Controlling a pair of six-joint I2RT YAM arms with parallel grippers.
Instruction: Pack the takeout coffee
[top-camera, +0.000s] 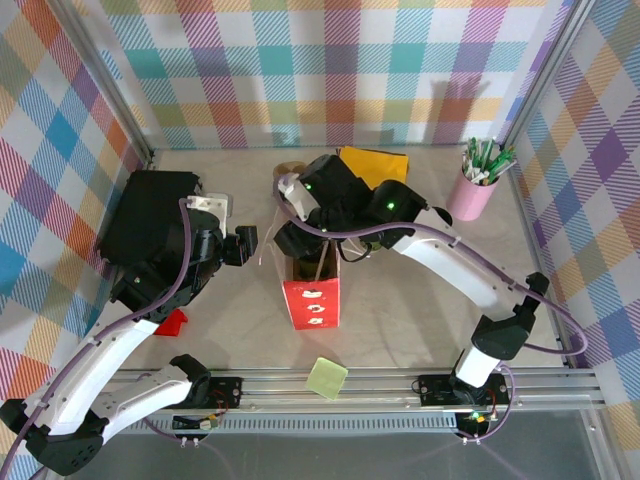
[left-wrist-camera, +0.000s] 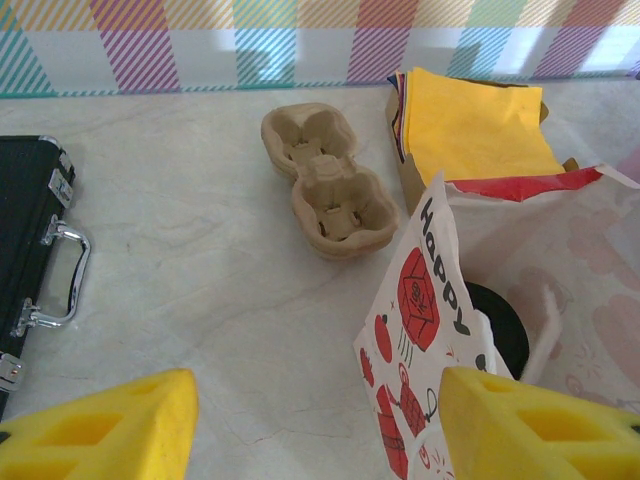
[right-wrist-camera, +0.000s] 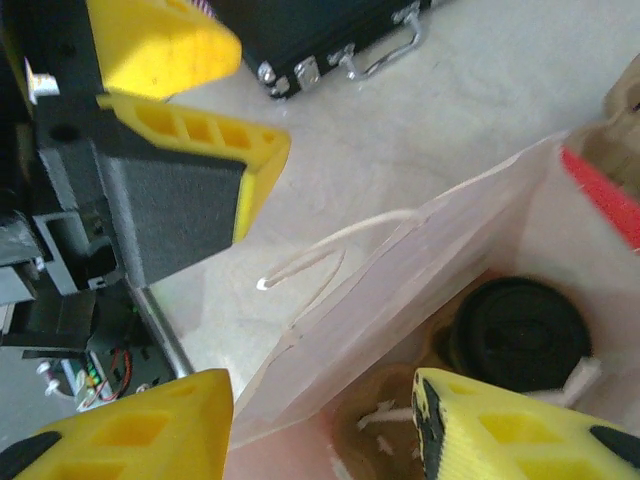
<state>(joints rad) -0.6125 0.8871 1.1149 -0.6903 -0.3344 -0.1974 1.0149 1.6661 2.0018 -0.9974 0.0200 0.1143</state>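
Plaid-walled cell, beige marbled desk (top-camera: 400, 325). Paper bag (top-camera: 312, 295) at centre, standing, mouth open, red panel facing 6 o'clock. Takeout coffee (right-wrist-camera: 515, 335) down inside bag: round black lid top visible from above, cup walls hidden by bag. Right hand (right-wrist-camera: 330, 425) directly over bag mouth, fingers apart at mid width, gripping nothing, straddling one bag wall: one finger outside, one over interior. White cord handle (right-wrist-camera: 345, 232) loose outside that wall. Left hand (top-camera: 243, 247) at 9 o'clock of bag, just beside it, fingers wide, empty, pointed toward bag. Black case (top-camera: 150, 215) at 9–10 o'clock, further out, partly under left arm. Moulded cup carrier (left-wrist-camera: 325, 180) at 12 o'clock of bag, empty, flat on desk. Box of yellow napkins (left-wrist-camera: 475, 130) at 1 o'clock, beside carrier. Pink cup of pens (top-camera: 472, 195) at 2 o'clock, near right wall. Green sticky pad (top-camera: 327, 379) at 6 o'clock, at desk's near edge. Small red item (top-camera: 172, 322) at 8 o'clock, beside left arm, identity unclear.
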